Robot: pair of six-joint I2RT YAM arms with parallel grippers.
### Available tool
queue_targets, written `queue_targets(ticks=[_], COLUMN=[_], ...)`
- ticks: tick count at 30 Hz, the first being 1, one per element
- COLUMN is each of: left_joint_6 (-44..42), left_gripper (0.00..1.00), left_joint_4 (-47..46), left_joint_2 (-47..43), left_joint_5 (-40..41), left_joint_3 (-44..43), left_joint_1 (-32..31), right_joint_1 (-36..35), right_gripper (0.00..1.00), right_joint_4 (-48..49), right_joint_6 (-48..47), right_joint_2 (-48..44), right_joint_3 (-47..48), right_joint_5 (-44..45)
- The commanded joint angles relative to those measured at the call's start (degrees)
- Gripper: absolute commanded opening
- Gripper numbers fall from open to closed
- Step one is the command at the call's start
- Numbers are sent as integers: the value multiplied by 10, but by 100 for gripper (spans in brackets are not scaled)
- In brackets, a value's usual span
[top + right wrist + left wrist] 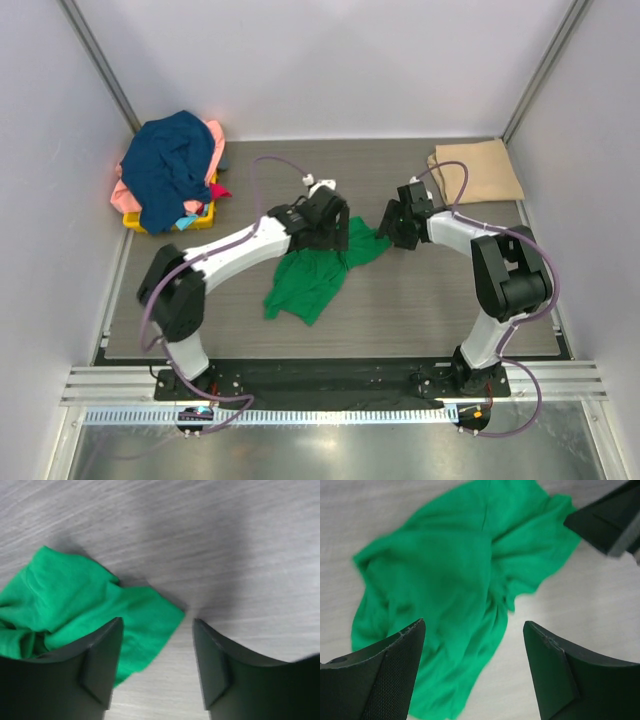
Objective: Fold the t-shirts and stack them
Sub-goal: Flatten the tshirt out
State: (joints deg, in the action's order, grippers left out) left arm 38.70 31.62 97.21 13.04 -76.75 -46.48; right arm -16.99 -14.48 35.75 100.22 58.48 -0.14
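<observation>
A bright green t-shirt point(315, 275) lies crumpled in the middle of the table. It also shows in the left wrist view point(450, 590) and the right wrist view point(85, 610). My left gripper point(338, 232) hovers over its upper part, open and empty point(474, 630). My right gripper point(392, 226) is open and empty above the shirt's right corner point(157, 625). A folded tan t-shirt point(477, 170) lies at the back right. A heap of t-shirts, navy blue point(170, 165) on top with salmon pink point(215, 140) under it, sits in a yellow bin point(195, 222) at the back left.
The grey wood-grain table point(420, 300) is walled in by white panels on three sides. A metal rail point(330, 385) runs along the near edge by the arm bases. The right gripper's fingers point(610, 522) show in the left wrist view's top right.
</observation>
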Motion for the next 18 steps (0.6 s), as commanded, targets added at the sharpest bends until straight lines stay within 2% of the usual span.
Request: queue_targets(ticks=[1, 2, 5, 8, 11, 14, 16, 17, 18], left_joint_6=[-49, -51, -59, -61, -70, -66, -71, -71, -71], left_gripper=[80, 80, 81, 80, 75, 66, 56, 46, 42], left_joint_4=[15, 22, 57, 74, 87, 119, 121, 121, 121], left_joint_2=[74, 93, 164, 208, 243, 272, 281, 283, 285], left_joint_5=[67, 75, 117, 164, 188, 227, 240, 240, 241], left_joint_3=[-80, -101, -165, -197, -229, -260, -267, -271, -273], left_joint_1=[-14, -19, -29, -33, -32, -32, -32, -31, -30], right_joint_1=[3, 5, 12, 16, 21, 23, 26, 25, 26], right_gripper=[61, 54, 44, 38, 33, 27, 22, 19, 15], right_joint_4=[29, 35, 47, 56, 65, 74, 81, 82, 84], right_joint_6=[-8, -7, -7, -9, -10, -11, -11, -11, -11], right_joint_2=[29, 30, 35, 33, 31, 30, 31, 34, 35], right_joint_3=[1, -5, -15, -26, -37, -48, -51, -55, -57], right_joint_5=[-15, -17, -28, -38, -50, -61, -67, -68, -70])
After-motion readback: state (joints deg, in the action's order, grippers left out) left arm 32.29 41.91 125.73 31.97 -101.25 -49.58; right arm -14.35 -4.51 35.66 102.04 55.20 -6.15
